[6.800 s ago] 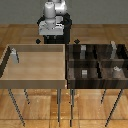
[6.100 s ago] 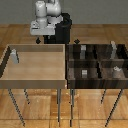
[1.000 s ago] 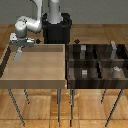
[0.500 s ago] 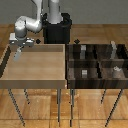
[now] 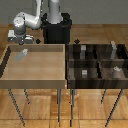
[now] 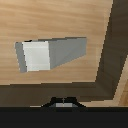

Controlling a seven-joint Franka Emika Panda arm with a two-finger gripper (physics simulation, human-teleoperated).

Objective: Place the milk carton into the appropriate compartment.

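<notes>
Hovering over the far corner of the pale wooden tray (image 5: 10, 67) on the exterior view's left, your gripper (image 5: 22, 46) hangs just above the milk carton (image 5: 22, 54) — and you can tell that its fingers are closed, since the wrist view shows the two fingertips together at the picture's edge. Nothing suggests it is holding anything; the carton (image 6: 50, 54) lies on the tray floor, apparently on its side, close to the tray's wall and corner.

So you are at the approach step, with the grasp not yet made. Next you need to open the fingers, come straight down over the carton, line the fingers across its narrower width, and close on it — mind the nearby wall, which leaves little room on that side.

Beyond the tray, on the exterior view's right, stands the dark-walled bin (image 5: 70, 65) divided into four cells, each with a small grey shape in it. After lifting, you would carry the carton across and pick the matching cell; which one that is cannot be made out at this size.
</notes>
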